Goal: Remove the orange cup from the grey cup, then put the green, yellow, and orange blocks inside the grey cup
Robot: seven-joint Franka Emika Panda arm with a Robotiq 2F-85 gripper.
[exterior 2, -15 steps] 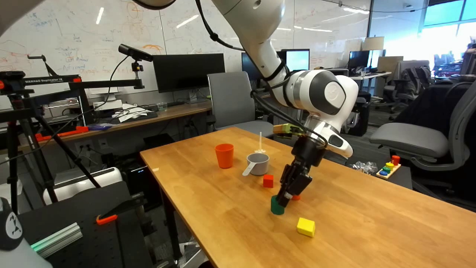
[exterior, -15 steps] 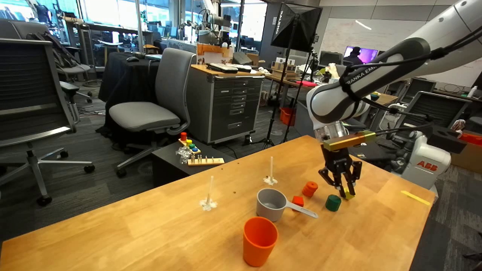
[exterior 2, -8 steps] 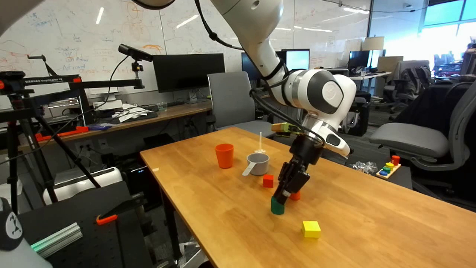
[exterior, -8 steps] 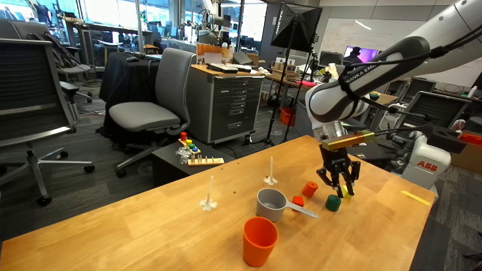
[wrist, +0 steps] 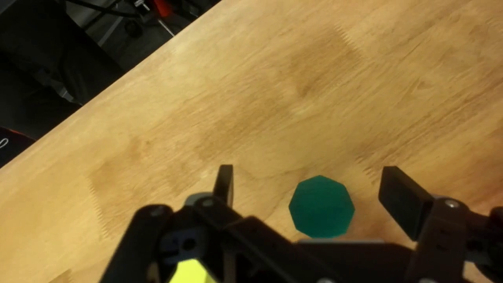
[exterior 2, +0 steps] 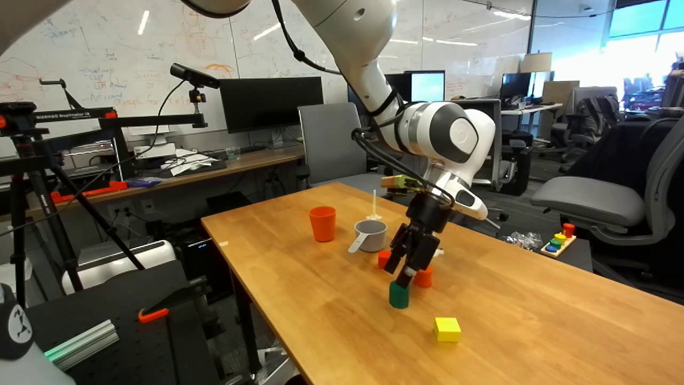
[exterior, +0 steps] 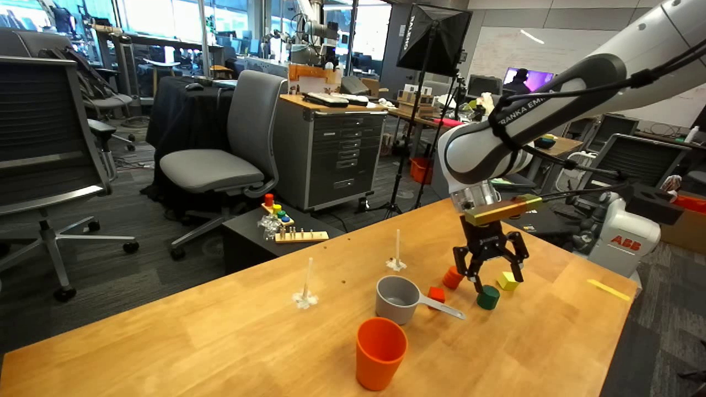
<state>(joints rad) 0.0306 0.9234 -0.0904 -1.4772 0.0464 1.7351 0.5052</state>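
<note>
My gripper (exterior: 498, 281) stands open above the table, its fingers widely spread. In the wrist view the green block (wrist: 321, 208) shows between the fingers, touching neither. The yellow block (exterior 2: 447, 330) lies flat on the table beside the green one, partly covered by the gripper in the wrist view (wrist: 190, 273). An orange-red cube (exterior: 436, 295) sits by the grey cup's handle, and a round orange block (exterior: 453, 278) lies behind it. The grey cup (exterior 2: 375, 241) is upright. Apart from it stands the orange cup (exterior: 380, 364), also upright.
Two thin upright pegs (exterior: 397, 248) are fixed to the wooden table (exterior: 220, 342) behind the grey cup. The grey cup's handle (exterior: 447, 309) reaches out toward the blocks. A yellow tape strip (exterior: 608, 290) lies near the table's edge.
The jaws have gone from narrow to wide. The yellow block, tilted earlier, has settled flat. The gripper has moved from the yellow block toward the green one.
</note>
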